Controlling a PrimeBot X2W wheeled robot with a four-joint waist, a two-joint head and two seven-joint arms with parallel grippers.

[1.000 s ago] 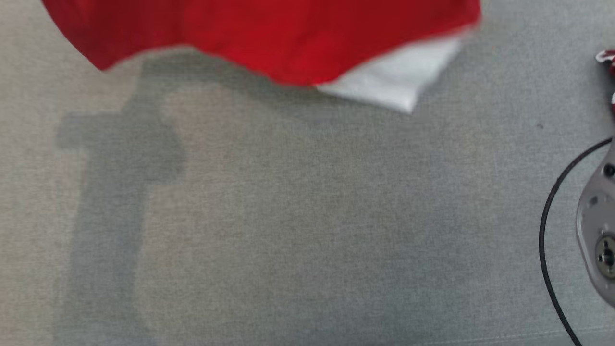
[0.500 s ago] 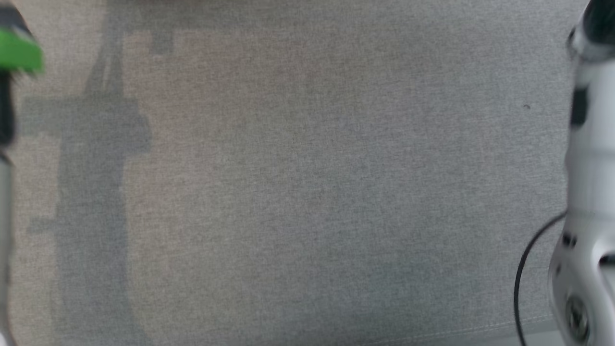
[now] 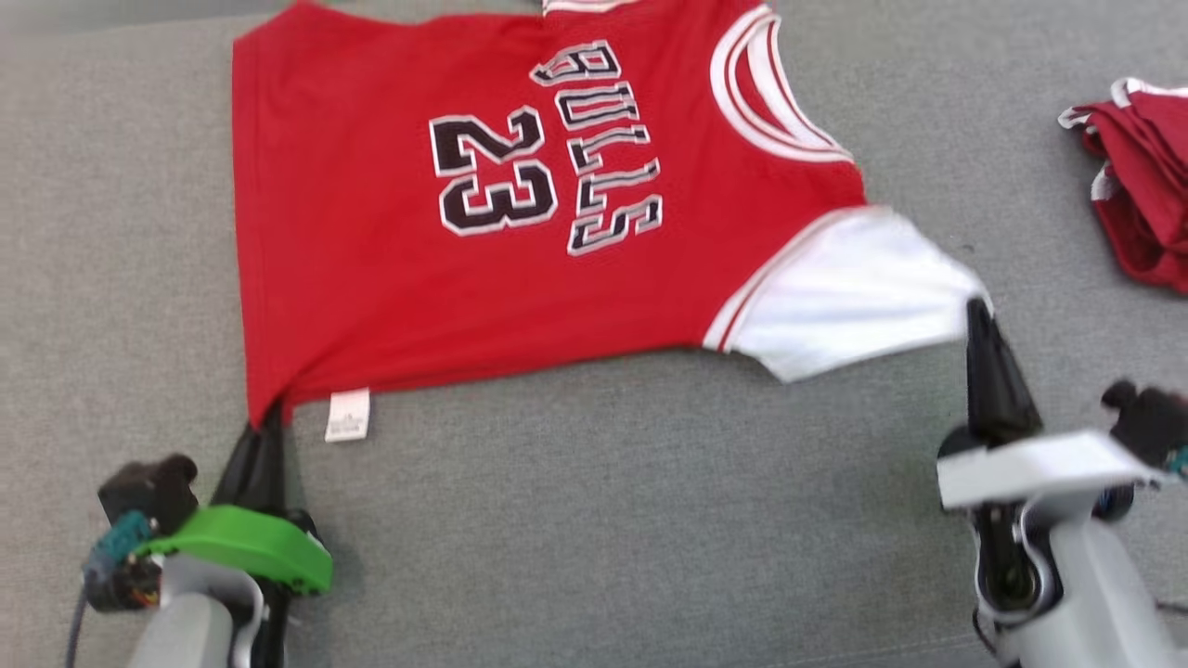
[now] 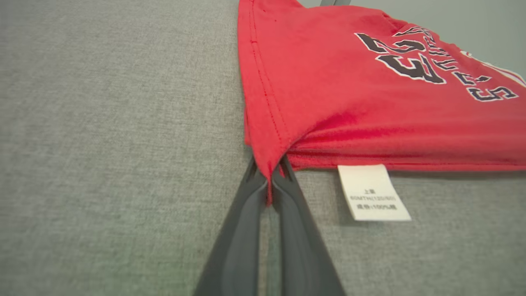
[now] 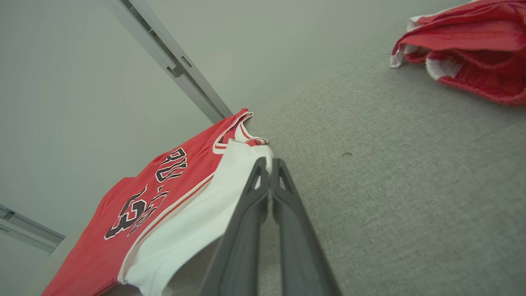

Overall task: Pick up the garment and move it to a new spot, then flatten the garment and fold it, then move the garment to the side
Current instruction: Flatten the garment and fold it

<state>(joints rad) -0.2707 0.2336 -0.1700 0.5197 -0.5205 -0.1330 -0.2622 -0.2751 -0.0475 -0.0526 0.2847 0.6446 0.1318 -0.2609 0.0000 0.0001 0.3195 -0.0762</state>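
The red fabric basketball jersey (image 3: 464,232) with a white sleeve lies spread on the grey woven surface (image 3: 594,520), long axis left to right, hem leftward, near edge facing the robot. The left gripper (image 3: 267,417) pinches the near hem corner. The right gripper (image 3: 976,311), fingers pressed together, seems to pinch the sleeve tip. A crumpled red garment (image 3: 1146,186) lies far right, with a pale wall (image 5: 82,82) behind.
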